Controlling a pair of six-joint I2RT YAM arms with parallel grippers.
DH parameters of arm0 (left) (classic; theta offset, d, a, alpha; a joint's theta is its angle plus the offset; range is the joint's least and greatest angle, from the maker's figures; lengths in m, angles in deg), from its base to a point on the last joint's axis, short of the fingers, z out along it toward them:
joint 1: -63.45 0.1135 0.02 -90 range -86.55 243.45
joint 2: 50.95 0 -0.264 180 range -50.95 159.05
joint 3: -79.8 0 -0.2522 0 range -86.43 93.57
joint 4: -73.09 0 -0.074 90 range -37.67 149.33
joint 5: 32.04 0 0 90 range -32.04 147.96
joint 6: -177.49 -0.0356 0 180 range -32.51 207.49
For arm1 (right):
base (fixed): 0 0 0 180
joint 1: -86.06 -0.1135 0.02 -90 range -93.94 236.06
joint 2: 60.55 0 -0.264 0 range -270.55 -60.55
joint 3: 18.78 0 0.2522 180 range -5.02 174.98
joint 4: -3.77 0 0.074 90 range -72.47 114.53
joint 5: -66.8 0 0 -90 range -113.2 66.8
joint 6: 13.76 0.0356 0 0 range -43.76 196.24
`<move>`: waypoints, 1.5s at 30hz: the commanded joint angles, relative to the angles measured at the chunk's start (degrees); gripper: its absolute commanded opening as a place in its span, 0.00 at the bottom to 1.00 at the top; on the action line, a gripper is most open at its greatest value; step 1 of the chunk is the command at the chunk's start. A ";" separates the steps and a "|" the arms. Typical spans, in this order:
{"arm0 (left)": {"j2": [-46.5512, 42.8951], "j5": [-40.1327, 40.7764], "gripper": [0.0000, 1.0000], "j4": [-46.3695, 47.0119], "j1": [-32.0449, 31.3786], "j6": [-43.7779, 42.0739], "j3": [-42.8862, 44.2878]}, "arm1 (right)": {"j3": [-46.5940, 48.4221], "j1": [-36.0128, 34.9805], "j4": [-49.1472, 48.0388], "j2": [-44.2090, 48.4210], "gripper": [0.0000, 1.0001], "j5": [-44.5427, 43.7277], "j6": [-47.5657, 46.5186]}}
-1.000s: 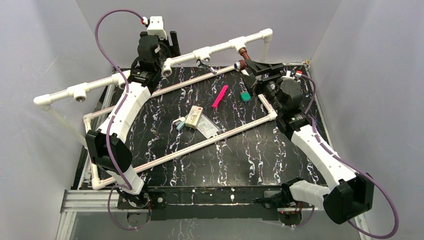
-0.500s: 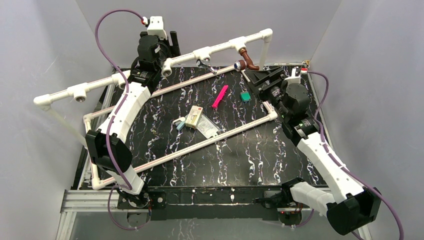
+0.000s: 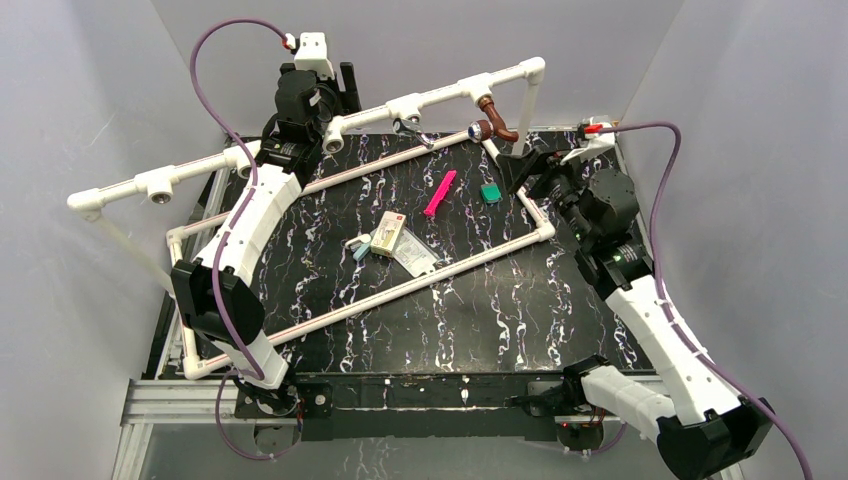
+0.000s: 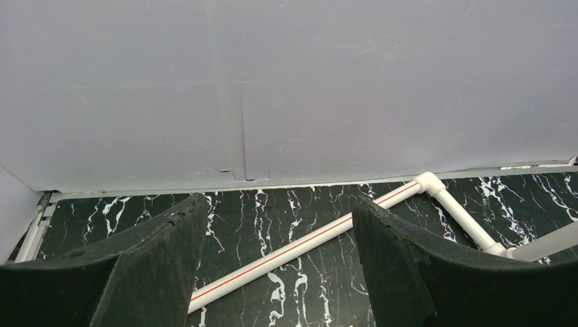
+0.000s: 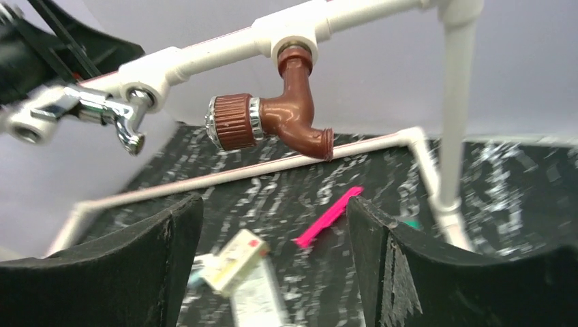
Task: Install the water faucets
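Pink strip [image 3: 440, 193], green block [image 3: 490, 192], small carton [image 3: 387, 234], white pipe frame [image 3: 445, 95]

**Findings, surfaces only.**

- The reddish-brown faucet [image 5: 293, 126] is presenting as smooth, semi-gloss plastic. Its knob is showing fine ribbing and a bright chromed ring.
- The silver faucet [image 5: 102, 109] is showing polished metal with mirror-like glints.
- The white pipe frame [image 5: 204, 51] is reading as smooth plastic with a slight sheen.
- The table [image 3: 480, 310] is showing a smooth black top with white marble-like veining.
- The right tool [image 5: 272, 204] and left tool [image 4: 279, 204] are showing matt black fingers [image 5: 136, 272], rough and grainy along the edges.
- The pink strip [image 5: 328, 218] is appearing smooth, but it is blurred.
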 commanded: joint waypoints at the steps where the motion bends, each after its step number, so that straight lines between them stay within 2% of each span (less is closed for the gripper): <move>1: 2.92 -2.08 0.75 -12.24 -0.86 -0.78 -3.55 | 2.50 0.27 -3.88 1.72 0.84 1.22 -26.47; 4: 2.87 -2.08 0.75 -12.28 -0.81 -0.78 -3.48 | 1.19 0.32 -5.87 2.40 0.86 2.37 -38.58; 11: 2.81 -2.08 0.75 -12.26 -0.83 -0.79 -3.61 | -1.50 0.30 -9.06 1.97 0.90 12.02 -62.84; 23: 2.89 -2.17 0.75 -12.23 -0.81 -0.70 -3.66 | -1.65 -0.55 -15.44 -4.84 0.91 16.06 -85.12; 29: 2.89 -2.10 0.75 -12.44 -0.85 -0.87 -3.54 | -2.59 -2.42 -22.13 -9.30 0.90 13.32 -91.96; 37: 2.68 -1.95 0.75 -12.61 -0.81 -0.95 -3.79 | -1.64 -4.21 -31.49 -15.94 0.88 10.30 -95.38; 45: 2.61 -1.88 0.75 -12.72 -0.81 -1.18 -3.64 | 0.25 -4.78 -33.18 -19.20 0.76 9.03 -96.04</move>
